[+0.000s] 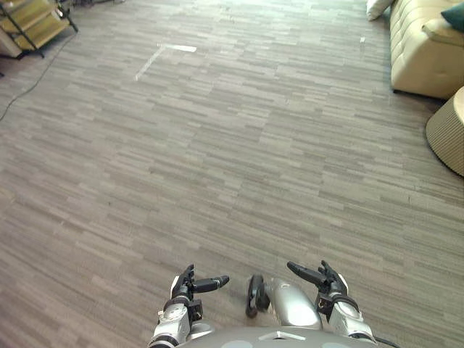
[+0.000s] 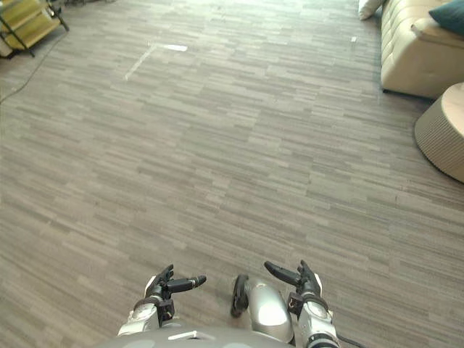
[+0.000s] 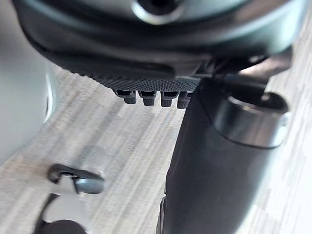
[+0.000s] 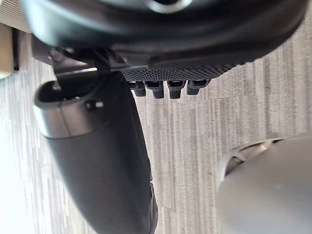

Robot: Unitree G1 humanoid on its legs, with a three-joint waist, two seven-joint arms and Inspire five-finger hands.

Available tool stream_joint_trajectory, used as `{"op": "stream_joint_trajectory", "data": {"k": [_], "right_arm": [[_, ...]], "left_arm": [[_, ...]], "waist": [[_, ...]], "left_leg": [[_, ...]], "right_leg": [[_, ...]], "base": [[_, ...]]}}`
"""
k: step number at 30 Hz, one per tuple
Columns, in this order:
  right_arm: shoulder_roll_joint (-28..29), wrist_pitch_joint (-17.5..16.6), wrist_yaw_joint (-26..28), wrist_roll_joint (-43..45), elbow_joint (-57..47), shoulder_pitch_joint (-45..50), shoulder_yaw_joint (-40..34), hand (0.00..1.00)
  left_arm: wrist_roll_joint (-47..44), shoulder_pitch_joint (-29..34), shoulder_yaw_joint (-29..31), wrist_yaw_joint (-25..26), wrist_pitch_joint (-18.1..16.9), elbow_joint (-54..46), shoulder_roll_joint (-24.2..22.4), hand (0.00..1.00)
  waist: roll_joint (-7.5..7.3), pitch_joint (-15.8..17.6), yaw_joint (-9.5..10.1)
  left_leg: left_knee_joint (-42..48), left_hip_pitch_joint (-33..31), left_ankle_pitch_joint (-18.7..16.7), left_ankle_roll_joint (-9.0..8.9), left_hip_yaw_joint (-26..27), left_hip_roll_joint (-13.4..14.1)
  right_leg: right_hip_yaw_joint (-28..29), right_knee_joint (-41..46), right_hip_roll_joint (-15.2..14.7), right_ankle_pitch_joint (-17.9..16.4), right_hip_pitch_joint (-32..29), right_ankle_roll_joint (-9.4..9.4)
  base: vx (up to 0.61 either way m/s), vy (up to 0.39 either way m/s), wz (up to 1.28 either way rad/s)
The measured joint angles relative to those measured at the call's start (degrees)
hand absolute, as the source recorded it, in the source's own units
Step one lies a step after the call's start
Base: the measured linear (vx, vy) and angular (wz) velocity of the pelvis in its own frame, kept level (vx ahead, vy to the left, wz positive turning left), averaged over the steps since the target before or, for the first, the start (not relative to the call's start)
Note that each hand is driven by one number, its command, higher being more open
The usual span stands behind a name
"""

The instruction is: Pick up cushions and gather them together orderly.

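Left eye view shows both of our hands low at the near edge, over a grey plank-patterned floor (image 1: 232, 159); our left hand (image 1: 190, 286) is released, its thumb stretched sideways towards the other hand and its fingers relaxed, with nothing in it; our right hand (image 1: 322, 280) mirrors it, thumb pointing inward, fingers loose, likewise holding nothing; the two hands are apart from each other. From the left wrist view we see the short row of fingers (image 3: 149, 99) past the palm with only floor beyond them; the right wrist view gives the same reading for the other hand's fingers (image 4: 158, 89). The cushions lie well away from us at the far right; a teal cushion (image 1: 457, 16) rests on the cream sofa (image 1: 420, 54), cut off by the picture's edge; what looks like a white cushion (image 1: 377, 7) sits just beside the sofa's far end, though we cannot tell whether it touches it. Near the sofa's closer end stands a round ribbed stool (image 1: 448, 130); a yellow rack (image 1: 29, 25) stands at the far left, and a white tape mark (image 1: 163, 54) lies on the floor between them.
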Motion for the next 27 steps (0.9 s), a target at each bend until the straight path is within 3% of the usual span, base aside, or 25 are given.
{"op": "stream_joint_trajectory", "data": {"k": [1, 3, 4, 6, 9, 10, 11, 12, 13, 14, 15, 16, 18, 19, 21, 22, 24, 25, 26, 27], "right_arm": [[0.1, 0.0, 0.0, 0.3, 0.6, 0.0, 0.0, 1.0], [0.3, 0.6, -0.1, 0.4, 1.1, 0.0, 0.1, 1.0], [0.4, 0.7, -0.2, 0.4, 1.3, 0.1, 0.1, 1.0], [0.6, 0.7, -0.3, 0.3, 1.8, -0.2, 0.4, 1.0], [-0.5, 0.7, -0.5, 0.3, 2.0, 0.3, 1.9, 1.0], [0.0, 0.7, -0.8, 0.2, 2.0, 0.9, 2.0, 1.0], [0.3, 0.7, -0.8, 0.1, 2.0, 1.5, 2.0, 1.0], [0.6, 0.6, -0.7, -0.3, 1.9, 2.7, 2.0, 1.0], [0.7, 0.6, -0.7, -0.1, 2.1, 2.8, 1.6, 1.0], [1.0, 0.7, -0.7, -0.5, 2.2, 2.6, 1.9, 1.0], [1.5, 0.7, -0.6, -0.8, 2.2, 2.4, 1.9, 1.0], [1.9, 0.7, -0.3, -1.3, 2.2, 2.3, 1.9, 1.0], [1.9, 0.7, -0.1, -1.5, 2.1, 1.8, 1.9, 1.0], [1.3, 0.4, 0.0, -2.3, 1.7, 1.4, 2.5, 1.0], [0.5, -0.7, 0.1, -2.7, 1.3, 1.1, 2.9, 1.0], [0.0, -0.9, 0.3, -2.7, 0.5, 0.1, 3.1, 1.0], [-0.1, -0.9, 0.3, -2.7, 0.1, -0.3, 3.2, 1.0], [-0.2, -1.0, 0.3, -2.3, -0.7, -0.3, 3.8, 1.0], [-0.2, -1.1, 0.3, -2.4, -0.7, -0.2, 4.1, 1.0], [-0.7, -1.0, 0.3, -1.9, -0.1, -0.1, 3.7, 1.0]], "left_arm": [[0.0, 0.0, 0.2, 0.0, 0.0, -0.7, 0.2, 1.0], [-0.2, 0.0, 0.2, -0.1, -0.9, -1.9, 0.0, 1.0], [-0.2, 0.0, 0.2, -0.1, -1.2, -2.6, -0.3, 1.0], [-0.3, 0.3, 0.4, 0.0, -1.1, -2.7, -0.3, 1.0], [-0.4, 1.0, 1.5, 0.3, -1.0, -2.6, -0.2, 1.0], [-0.4, 1.5, 1.6, 0.4, -0.9, -2.2, 0.9, 1.0], [-0.4, 1.9, 1.7, 0.4, -0.8, -2.0, 1.2, 1.0], [-0.5, 2.6, 1.8, 0.4, -0.6, -1.7, 1.7, 1.0], [-0.8, 2.3, 2.2, 0.6, -0.6, -0.9, 1.9, 1.0], [-0.8, 1.9, 1.6, 0.7, -0.4, 0.1, 3.5, 1.0], [-0.8, 1.9, 1.3, 0.8, -0.3, 0.4, 4.2, 1.0], [-0.8, 1.9, 0.7, 1.0, -0.1, 1.1, 4.9, 1.0], [-0.8, 1.9, -0.3, 1.4, 0.2, 1.9, 4.9, 1.0], [-0.8, 2.1, -1.5, 1.4, 0.2, 1.9, 4.7, 1.0], [-0.8, 2.0, -2.9, 1.4, 0.2, 1.9, 4.5, 1.0], [-0.9, 2.0, -3.3, 1.3, 0.2, 2.0, 4.4, 1.0], [-0.8, 1.8, -3.4, 1.3, 0.3, 2.6, 4.3, 1.0], [-0.8, 1.7, -4.3, 1.3, 0.3, 3.2, 4.4, 1.0], [-0.8, 1.8, -4.4, 1.3, 0.3, 3.2, 4.5, 1.0], [-0.5, 1.4, -4.9, 1.0, 0.4, 4.6, 4.4, 1.0]], "waist": [[-0.26, 0.1, 0.52], [-0.67, 0.4, 2.03], [-0.71, 0.4, 2.25], [-0.11, 0.4, 2.55], [1.19, 0.0, 3.14], [-0.18, -0.4, 4.27], [-0.89, -1.1, 4.52], [-2.3, -2.8, 4.63], [-2.45, -3.4, 4.85], [-5.01, -3.7, 4.93], [-6.2, -3.7, 4.94], [-6.77, -3.5, 4.68], [-6.06, -3.1, 4.51], [-4.61, -3.0, 4.22], [-3.05, -2.8, 3.6], [-2.2, -2.3, 2.93], [-2.2, -2.3, 2.23], [-2.76, -2.3, 1.56], [-3.26, -2.3, 1.39], [-3.19, -2.2, 0.95]], "left_leg": [[-2.4, -2.0, -2.0, 2.21, 1.8, -0.5], [-16.7, -7.1, -4.8, 6.04, 3.2, -3.6], [-23.8, -8.1, -4.7, 6.3, 2.7, -5.3], [-45.3, -10.0, 0.7, 5.94, -1.8, -9.4], [-51.9, -13.2, 4.7, 6.06, -3.1, -9.3], [-49.5, -12.7, 9.4, 7.94, -3.1, -10.1], [-48.5, -12.7, 10.0, 8.67, -2.9, -10.7], [-46.1, -13.0, 10.9, 10.27, -2.8, -12.0], [-44.3, -12.5, 11.2, 11.62, -2.8, -13.0], [-43.8, -9.3, 7.9, 12.04, -0.6, -15.3], [-44.3, -7.0, 6.4, 12.13, 0.4, -16.5], [-45.1, -3.3, 4.3, 12.38, 0.8, -17.7], [-46.4, 1.7, 2.1, 12.52, 0.9, -17.9], [-49.3, 6.7, 1.0, 12.41, 0.5, -17.5], [-53.2, 12.3, 0.4, 12.09, 0.7, -15.7], [-53.9, 15.3, 0.4, 12.08, 2.1, -13.2], [-54.3, 17.1, 0.4, 12.08, 2.6, -11.7], [-55.9, 19.5, 0.1, 11.58, 3.3, -11.3], [-56.4, 20.2, -0.3, 11.08, 3.5, -11.7], [-57.1, 23.4, -1.2, 9.49, 3.4, -11.1]], "right_leg": [[1.0, -2.0, 0.3, 0.1, 2.5, 0.12], [4.0, -6.1, 0.3, 0.2, 7.5, 0.3], [5.1, -7.2, 0.0, 0.1, 8.8, 0.59], [8.9, -10.0, -0.3, -0.8, 12.3, 1.97], [13.0, -11.1, 0.3, -3.7, 15.8, 3.79], [15.4, -10.1, -1.5, -6.2, 17.7, 5.11], [15.9, -9.6, -2.4, -6.9, 17.9, 5.79], [16.7, -5.9, -4.4, -8.9, 16.7, 8.23], [16.7, 1.6, -6.2, -10.5, 14.1, 10.72], [15.7, 19.5, -10.8, -9.4, 7.3, 12.58], [14.4, 27.7, -13.4, -6.0, 4.3, 13.27], [11.9, 37.1, -17.2, -0.2, 1.3, 11.78], [7.7, 43.7, -20.3, -1.9, -0.3, 9.38], [5.2, 46.5, -20.9, -4.2, -2.9, 7.36], [1.8, 45.3, -19.3, -7.4, -7.5, 6.23], [-1.8, 38.8, -17.1, -9.0, -12.5, 5.86], [-4.3, 29.0, -15.6, -8.3, -17.3, 6.12], [-4.0, 14.2, -13.7, -2.3, -19.7, 7.79], [-3.9, 9.7, -13.4, 0.4, -19.7, 8.58], [-3.1, 7.6, -12.3, 10.4, -18.6, 0.61]], "base": [[0.41, -0.054, -0.53], [0.35, 0.001, -0.63], [0.4, 0.052, -0.7], [0.39, 0.094, -0.77], [0.48, 0.157, -0.85], [0.54, 0.193, -0.8], [0.62, 0.198, -0.73], [0.5, 0.158, -0.52], [0.87, 0.303, -0.6], [0.62, 0.24, -0.48], [0.75, 0.282, -0.36], [0.61, 0.215, -0.21], [0.53, 0.172, -0.19], [0.44, 0.116, -0.16], [0.59, 0.081, -0.06], [0.51, -0.004, -0.03], [0.54, -0.116, 0.0], [0.58, -0.195, 0.08], [0.61, -0.249, 0.23], [0.61, -0.255, -0.05]]}}
